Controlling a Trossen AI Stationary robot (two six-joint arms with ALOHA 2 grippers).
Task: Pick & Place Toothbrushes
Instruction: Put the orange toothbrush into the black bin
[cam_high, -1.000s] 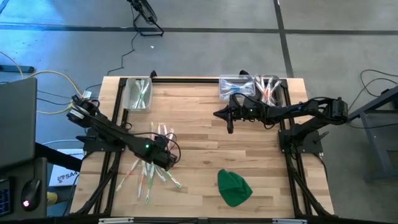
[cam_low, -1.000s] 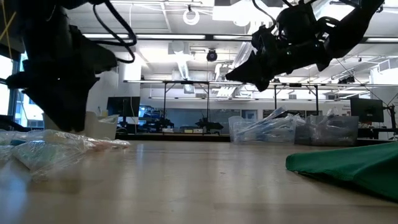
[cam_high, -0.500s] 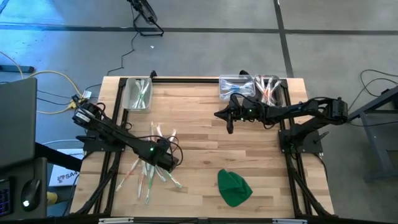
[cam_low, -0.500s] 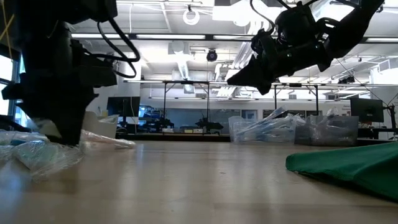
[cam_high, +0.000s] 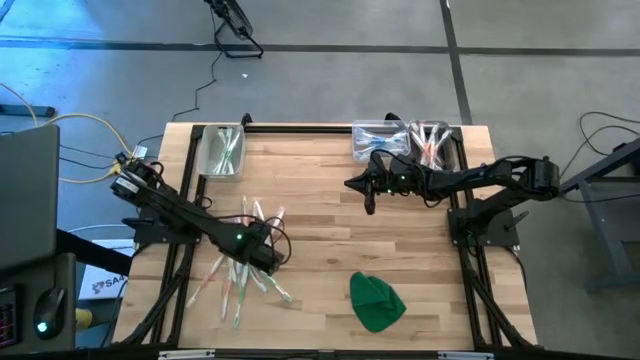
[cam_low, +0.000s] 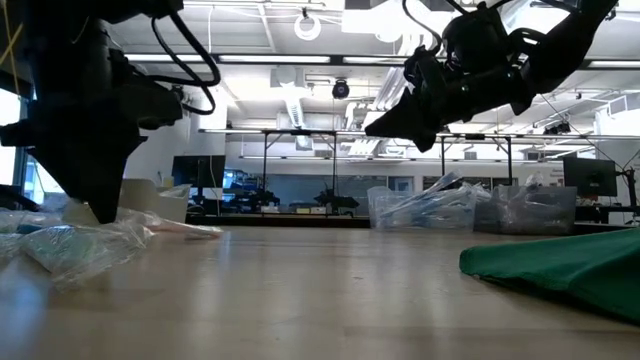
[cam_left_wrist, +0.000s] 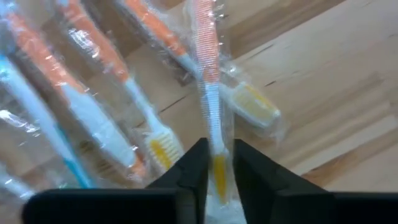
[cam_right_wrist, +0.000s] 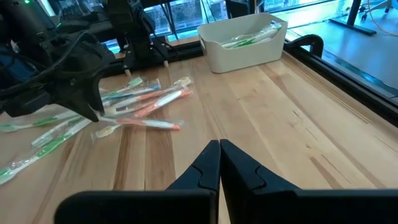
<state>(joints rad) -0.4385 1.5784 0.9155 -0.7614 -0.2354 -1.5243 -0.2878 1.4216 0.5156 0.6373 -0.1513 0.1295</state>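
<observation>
1. Left gripper (cam_left_wrist: 216, 163) pinches an orange toothbrush (cam_left_wrist: 208, 81) (wrapped) down in the pile (cam_high: 245, 262) at the table's (cam_high: 330, 200) left front.
2. Right gripper (cam_right_wrist: 219, 163), closed and empty, hovers mid-table.

Left gripper (cam_left_wrist: 217, 171) | dipped into the toothbrushes (cam_high: 247, 262) on the worktop (cam_high: 330, 225), then lifted slightly | fingers (cam_left_wrist: 189, 174) narrowed around one orange-handled wrapped toothbrush (cam_left_wrist: 208, 81) | wrapped brush tips shifted in low view
</observation>
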